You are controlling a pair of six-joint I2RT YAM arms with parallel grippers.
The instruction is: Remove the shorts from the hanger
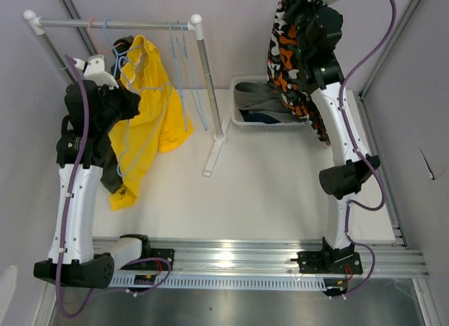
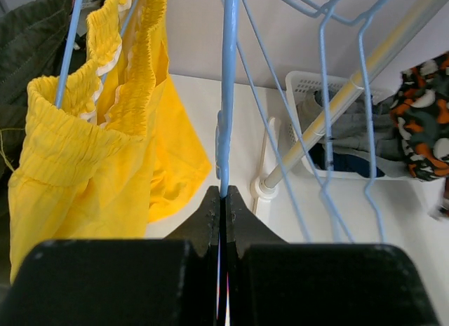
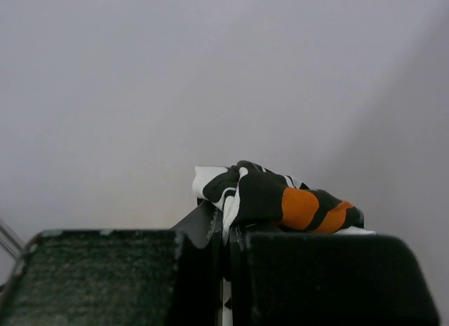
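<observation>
The yellow shorts (image 1: pixel 151 109) hang on a light blue hanger (image 2: pixel 228 94) on the rack rail (image 1: pixel 112 22); they also show in the left wrist view (image 2: pixel 84 151). My left gripper (image 2: pixel 224 193) is shut on another, empty hanger's wire, right beside the yellow shorts. The olive green shorts (image 2: pixel 28 38) hang behind them, partly hidden by my left arm. My right gripper (image 3: pixel 226 224) is shut on the orange-black-white patterned shorts (image 1: pixel 284 52) and holds them high above the white basket (image 1: pixel 242 119). Grey shorts (image 1: pixel 256 94) and navy shorts (image 1: pixel 263 118) lie in the basket.
Empty light blue hangers (image 1: pixel 179 45) hang near the rail's right end. The rack's white post (image 1: pixel 210 87) and foot (image 1: pixel 214 154) stand between the yellow shorts and the basket. Walls close in on both sides and behind.
</observation>
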